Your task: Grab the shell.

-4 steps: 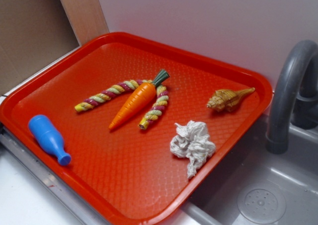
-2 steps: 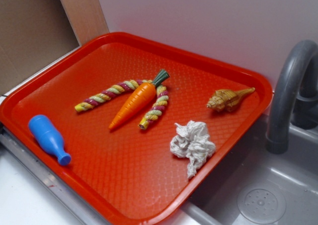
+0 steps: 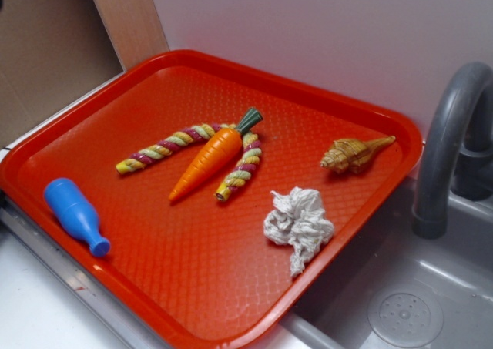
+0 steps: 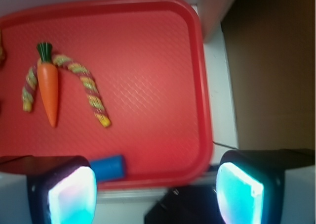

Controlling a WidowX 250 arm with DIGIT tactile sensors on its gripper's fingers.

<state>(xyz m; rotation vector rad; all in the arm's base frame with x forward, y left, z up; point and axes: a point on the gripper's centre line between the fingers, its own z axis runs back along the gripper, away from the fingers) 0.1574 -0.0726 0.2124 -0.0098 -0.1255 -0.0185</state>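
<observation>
Nothing is done yet — the shell (image 3: 353,154) lies untouched near the red tray's (image 3: 339,110) far right corner, while the gripper (image 4: 154,190) hangs wide open and empty above the tray's opposite edge.

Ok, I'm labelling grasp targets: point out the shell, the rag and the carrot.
shell (image 3: 350,155), exterior view, ribbed body.
rag (image 3: 299,219), exterior view, crumpled middle.
carrot (image 3: 209,159), exterior view, orange body.

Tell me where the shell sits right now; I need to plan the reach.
In the exterior view the shell lies on the red tray near its far right corner, beyond the white rag, right of the carrot, close to the grey faucet.
</observation>
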